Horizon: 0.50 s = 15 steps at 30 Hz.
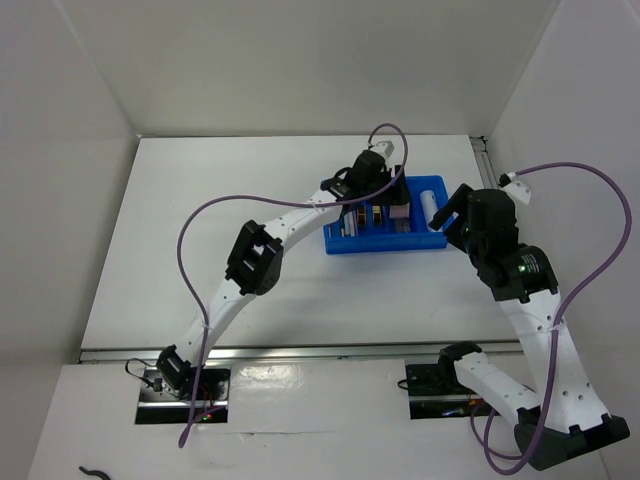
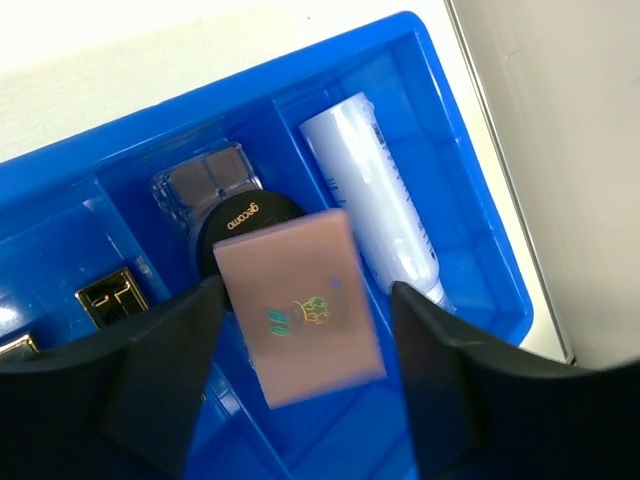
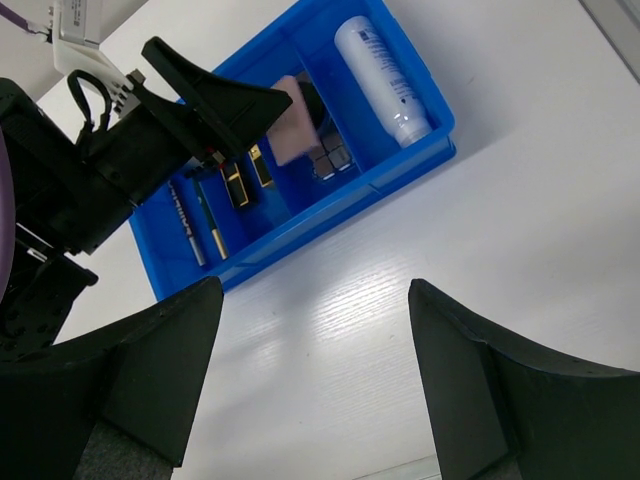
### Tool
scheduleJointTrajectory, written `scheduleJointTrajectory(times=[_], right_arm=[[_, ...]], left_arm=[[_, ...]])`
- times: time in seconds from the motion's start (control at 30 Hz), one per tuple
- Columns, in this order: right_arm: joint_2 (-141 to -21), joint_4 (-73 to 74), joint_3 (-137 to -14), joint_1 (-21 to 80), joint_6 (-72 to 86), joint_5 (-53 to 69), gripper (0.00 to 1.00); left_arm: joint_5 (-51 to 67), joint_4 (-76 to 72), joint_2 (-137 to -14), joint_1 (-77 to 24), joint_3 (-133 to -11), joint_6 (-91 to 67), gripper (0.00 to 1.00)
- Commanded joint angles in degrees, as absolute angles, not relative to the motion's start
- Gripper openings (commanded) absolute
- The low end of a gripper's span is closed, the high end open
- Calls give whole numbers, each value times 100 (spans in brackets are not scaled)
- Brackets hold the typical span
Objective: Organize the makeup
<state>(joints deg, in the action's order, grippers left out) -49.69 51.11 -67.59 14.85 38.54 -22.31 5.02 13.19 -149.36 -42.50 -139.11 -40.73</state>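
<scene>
Hanging over the blue plastic tray (image 2: 470, 210), the left fingers (image 2: 150, 380) stand apart, one on each side of the pink square pad (image 2: 300, 310). The pad leans on the round black compact (image 2: 245, 215), its long side running along the fingers. The right fingers (image 3: 120, 380) are farther off, wide apart and empty.

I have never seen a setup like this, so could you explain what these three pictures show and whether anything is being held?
Two white robot arms are bolted at a white table's near edge. One picture looks down from above; the other two come from cameras on each wrist, so the dark shapes at the bottom are that arm's own fingers. On the table stands a blue plastic tray holding a white tube, a round black compact and thin pencils. The left hand hangs over the tray, fingers apart either side of a pink square pad resting on the compact; a gap shows beside it, so it seems ungripped. The right hand is open and empty beside the tray.
</scene>
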Motion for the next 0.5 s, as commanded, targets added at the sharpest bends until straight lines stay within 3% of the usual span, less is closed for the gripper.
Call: scheduleJointTrajectory(times=[0.0,0.07,0.17,0.47], right_arm=[[-4975,5115,-6732,1521,3867,-2399,82],[-5027,5115,-6732,1521,3867,-2347,82],[-5027,5115,-6732,1521,3867,-2347,82],[-4913,4958,-6732,1521,3867,-2330,82]], left_arm=[[738,993,-15047,-4263,-14098,-4096,83],[738,993,-14986,-4263,-14098,-4035,94],[869,993,-14837,-4263,-14098,-4034,100],[845,1520,-13661,-4263,-13781,-3552,100]])
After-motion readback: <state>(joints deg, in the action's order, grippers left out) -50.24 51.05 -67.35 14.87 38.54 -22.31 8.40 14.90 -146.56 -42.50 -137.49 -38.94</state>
